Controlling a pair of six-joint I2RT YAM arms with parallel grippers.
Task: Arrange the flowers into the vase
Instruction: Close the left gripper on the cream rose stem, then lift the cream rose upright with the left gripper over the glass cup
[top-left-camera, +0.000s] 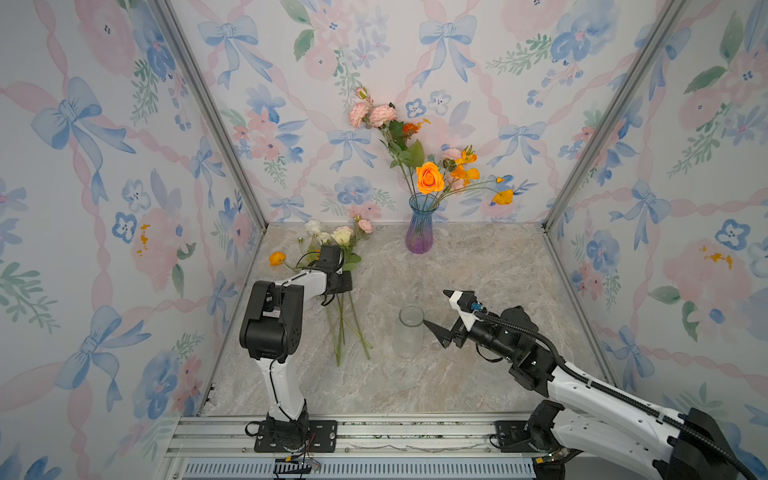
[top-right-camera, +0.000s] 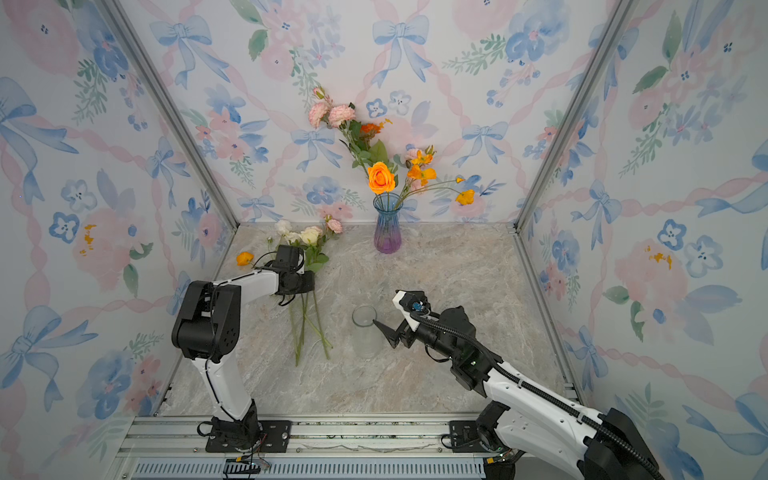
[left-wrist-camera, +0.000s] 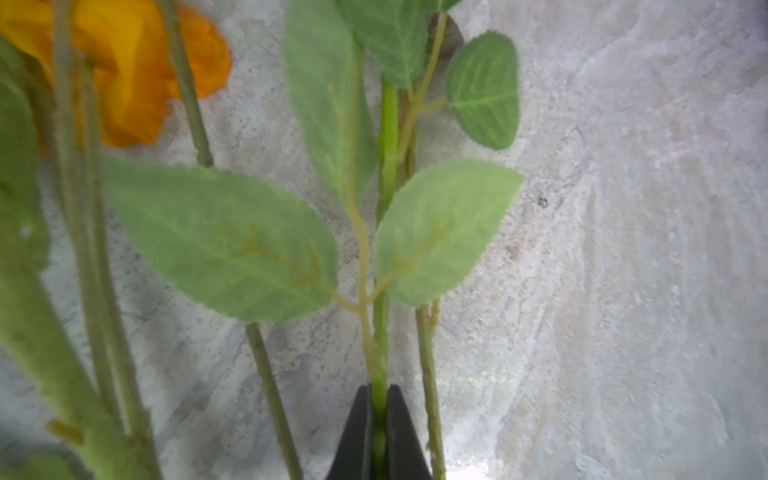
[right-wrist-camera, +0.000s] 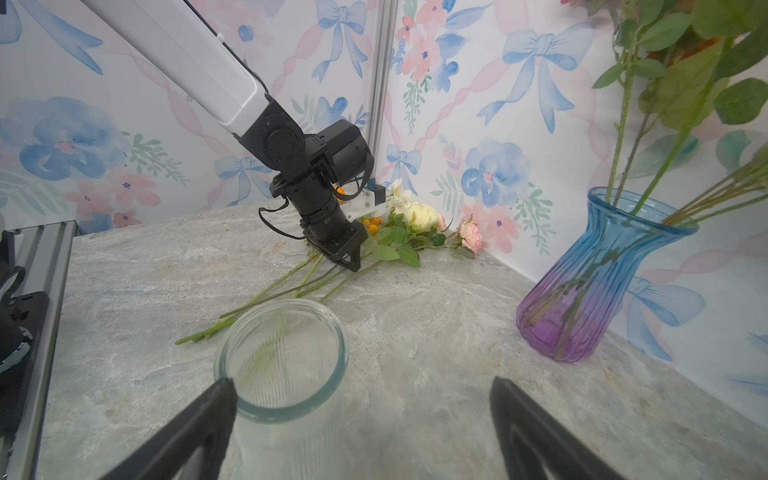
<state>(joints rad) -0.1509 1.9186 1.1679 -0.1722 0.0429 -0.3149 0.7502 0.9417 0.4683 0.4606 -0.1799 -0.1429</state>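
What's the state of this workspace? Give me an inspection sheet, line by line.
Surface: marbled table, no spills seen.
Job's things: vase at the back holds several flowers; loose flowers lie back left.
Clutter: clear jar, upright, empty.
Grippers: left gripper shut on a green stem; right gripper open, fingers near the jar's rim.
Cables: black hose along right arm; loose loop at left wrist.
Surroundings: flowered wallpaper, metal frame posts.

left hand (left-wrist-camera: 379, 392) pinched shut (angled down) | right hand (right-wrist-camera: 362, 384) spread wide

One blue-purple vase (top-left-camera: 419, 239), one clear vase (top-left-camera: 409, 336), two robot arms (top-left-camera: 286, 299), two bunches of flowers (top-left-camera: 430, 178).
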